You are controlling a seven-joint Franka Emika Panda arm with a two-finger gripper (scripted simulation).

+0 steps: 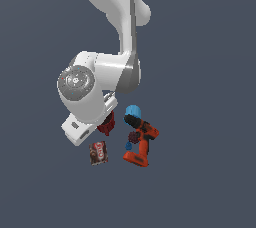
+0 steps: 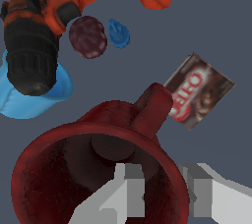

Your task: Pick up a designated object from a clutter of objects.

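we saw the dark red mug (image 2: 93, 169) right under our gripper (image 2: 165, 196), mouth turned toward the wrist camera and its side handle (image 2: 152, 105) pointing at the brown printed box (image 2: 199, 93). one grey finger (image 2: 129, 191) stood inside the mug's opening and the other finger (image 2: 202, 193) outside the wall, so the jaws straddled the rim; whether they were pressing on it we could not tell. in the exterior view the mug (image 1: 106, 123) showed only as a red sliver below the white hand of the arm (image 1: 87, 102), with the box (image 1: 99, 152) lying flat just below it.

the red-orange and black drill (image 2: 54, 16) lay just beside the mug, its black chuck over a light blue object (image 2: 34, 98). in the exterior view the drill (image 1: 141, 142) was on the exterior view's right of the mug, with that blue object (image 1: 133, 110) at its upper end. a dark maroon round object (image 2: 87, 36) and a small blue cup (image 2: 118, 33) sat close by the drill's body, apart from the mug.
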